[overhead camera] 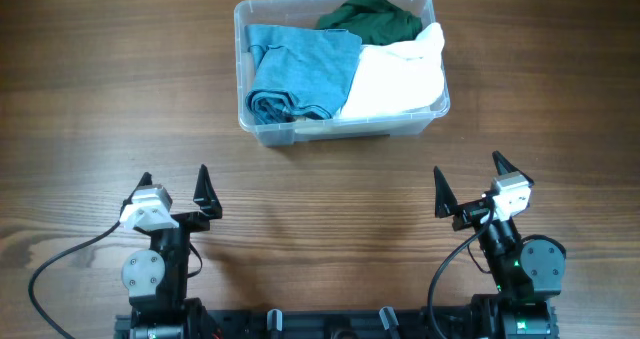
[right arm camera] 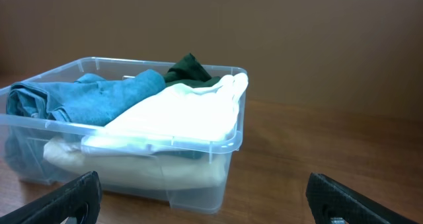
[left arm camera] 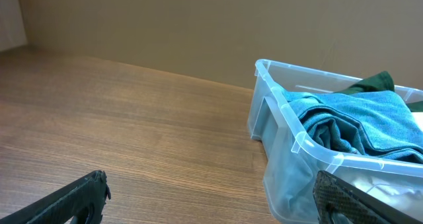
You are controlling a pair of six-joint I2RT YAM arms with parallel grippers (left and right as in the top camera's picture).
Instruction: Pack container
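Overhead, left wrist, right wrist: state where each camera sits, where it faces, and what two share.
Overhead: above the table, looking down on the container; left arm and right arm at bottom, jaws open.
Left wrist: raised over the table, facing the container's left end; own jaws in bottom corners.
Right wrist: raised over the table, facing the container's right front corner; own jaws in bottom corners.
Shared: both wrist views show the blue cloth.

Your left end effector point(overhead camera: 175, 182) is raised above the near edge of the worktop, on the left side. Its two dark fingers point(left arm camera: 78, 199) are standing wide apart and pointing away from the base. Your right end effector point(overhead camera: 467, 174) is mirroring it on the right side, with its fingers point(right arm camera: 344, 196) likewise spread and gripping nothing. Both arms are sitting folded compactly over their bases, wrists facing forward.
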